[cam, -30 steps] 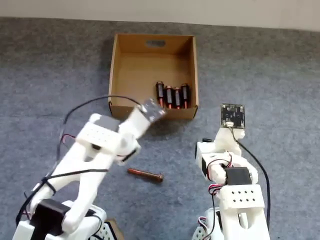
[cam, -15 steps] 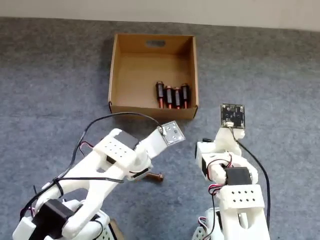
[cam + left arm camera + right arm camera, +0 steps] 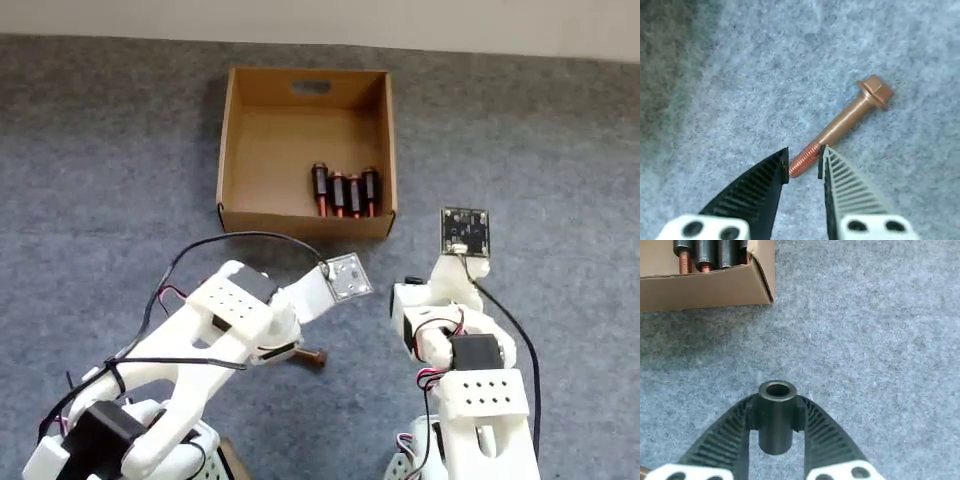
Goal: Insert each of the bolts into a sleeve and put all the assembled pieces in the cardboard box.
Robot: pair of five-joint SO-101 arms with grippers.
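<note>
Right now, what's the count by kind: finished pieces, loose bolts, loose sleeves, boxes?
Assembled pieces, all in the box: 4
Loose bolt: 1
Sleeve, held in the right gripper: 1
Box: 1
Total: 7

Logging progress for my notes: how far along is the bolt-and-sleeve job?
Done: four assembled pieces lie in the cardboard box. In hand: the right gripper holds a black sleeve; the left gripper, open, straddles the threaded end of the loose bolt. Left: grasp it, insert it, box the piece.
</note>
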